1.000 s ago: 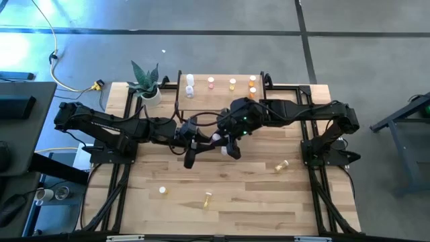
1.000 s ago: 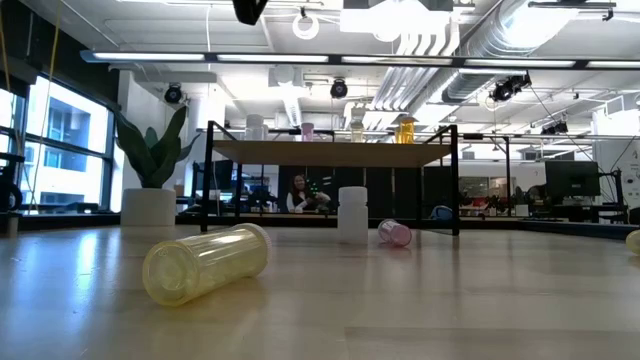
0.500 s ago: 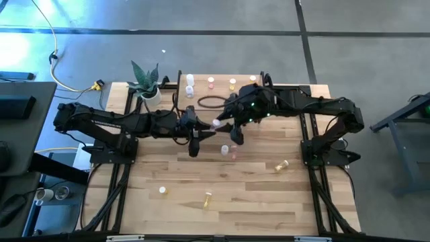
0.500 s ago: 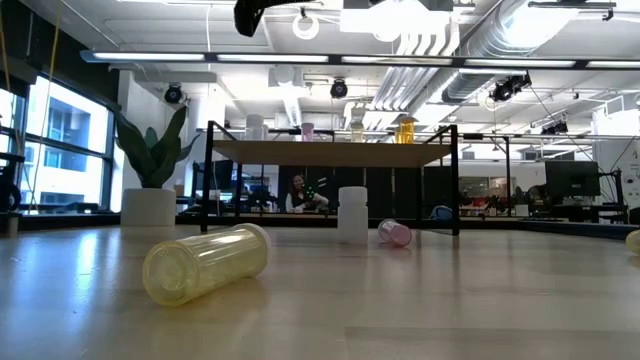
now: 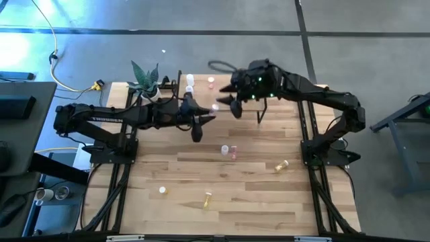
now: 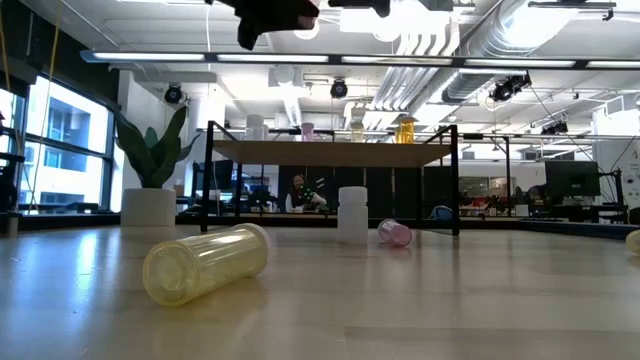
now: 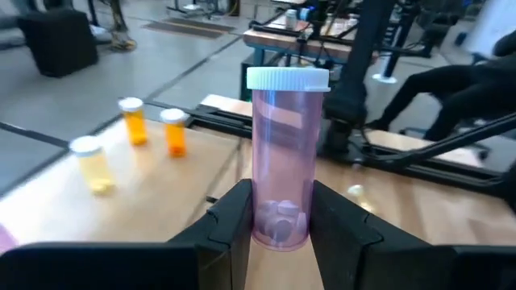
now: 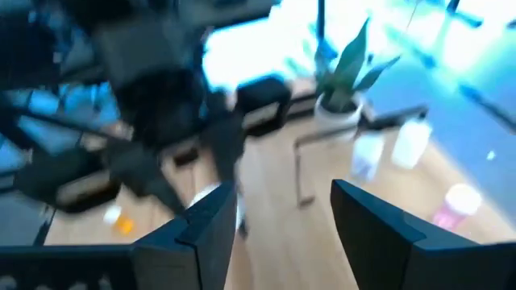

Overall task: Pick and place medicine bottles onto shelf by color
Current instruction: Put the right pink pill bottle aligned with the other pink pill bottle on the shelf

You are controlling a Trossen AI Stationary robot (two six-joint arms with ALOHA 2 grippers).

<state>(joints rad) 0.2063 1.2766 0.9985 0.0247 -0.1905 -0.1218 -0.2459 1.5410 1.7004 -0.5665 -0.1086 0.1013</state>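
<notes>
My left gripper is shut on a pink bottle with a white cap. It is high above the table, just in front of the shelf. My right gripper is open and empty, above the shelf's middle. White bottles and a pink bottle stand on the shelf. Yellow and orange bottles also stand there. My right arm hides these in the high view. My left gripper pinches the pink bottle's lower part, near its base, between its two fingers. The fingers point toward the table's right side. The capped end sticks out beyond the fingers. The bottle is lifted clear of the table and the shelf.
A white bottle stands mid-table with a pink one lying beside it. Yellow bottles lie at the right and near the front edge, with another small bottle nearby. A potted plant stands left of the shelf.
My right gripper has risen, and both grippers have gone toward the table's far edge, toward the shelf. The pink bottle has gone with my left gripper, clear of the table. My right gripper has drawn ahead, over the shelf.
</notes>
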